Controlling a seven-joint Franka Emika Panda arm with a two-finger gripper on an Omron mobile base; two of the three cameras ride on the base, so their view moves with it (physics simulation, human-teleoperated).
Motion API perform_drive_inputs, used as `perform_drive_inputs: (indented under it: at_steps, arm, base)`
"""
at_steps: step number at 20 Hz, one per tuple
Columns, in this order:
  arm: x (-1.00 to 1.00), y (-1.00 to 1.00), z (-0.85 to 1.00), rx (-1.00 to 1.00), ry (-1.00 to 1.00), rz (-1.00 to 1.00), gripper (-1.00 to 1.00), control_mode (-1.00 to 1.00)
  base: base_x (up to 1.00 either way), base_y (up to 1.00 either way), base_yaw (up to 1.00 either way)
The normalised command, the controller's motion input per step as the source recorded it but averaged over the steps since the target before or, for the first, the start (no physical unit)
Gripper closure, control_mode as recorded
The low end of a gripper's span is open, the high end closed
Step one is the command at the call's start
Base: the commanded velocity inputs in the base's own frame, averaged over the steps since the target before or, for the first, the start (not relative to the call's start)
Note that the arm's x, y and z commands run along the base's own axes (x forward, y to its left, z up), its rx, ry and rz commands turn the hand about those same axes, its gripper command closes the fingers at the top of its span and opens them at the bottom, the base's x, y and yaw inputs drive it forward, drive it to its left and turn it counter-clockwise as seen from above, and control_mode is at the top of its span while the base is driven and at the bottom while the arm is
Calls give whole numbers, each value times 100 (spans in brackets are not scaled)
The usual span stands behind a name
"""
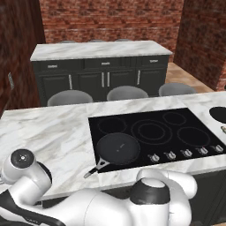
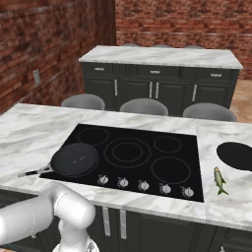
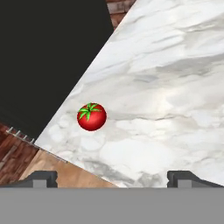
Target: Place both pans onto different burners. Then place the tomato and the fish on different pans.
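White arm links filled the foreground of both base views, below the marble counter's (image 1: 48, 137) near edge. On the cooktop (image 2: 142, 147) one pan (image 1: 118, 148) sat over the front left burner (image 1: 115, 147), its handle running diagonally toward the counter's front edge and past the glass, silvery tip outermost. The other burners lay bare, with open glass between the rings. A second pan (image 2: 237, 155) rested on the marble right of the cooktop, cut by the picture edge. The fish (image 2: 219, 180) lay just in front of it, apart from it, long axis front to back, tail toward the near edge.

From the hand view, the gripper (image 3: 113, 178) stood with its fingertips (image 3: 41, 178) spread wide, holding nothing. The tomato (image 3: 91, 117) sat on marble near a counter edge, stem up, with bare stone around it.
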Motion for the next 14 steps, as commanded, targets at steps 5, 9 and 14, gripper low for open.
perform_drive_inputs:
  at_steps: [5, 9, 14]
  arm:
    - [14, 36, -37, 0, 0, 0, -100, -100]
    - [13, 27, -34, 0, 0, 0, -100, -100]
    - [23, 16, -18, 0, 0, 0, -100, -100]
  base:
    - [0, 0, 0]
    - [0, 0, 0]
    - [0, 0, 0]
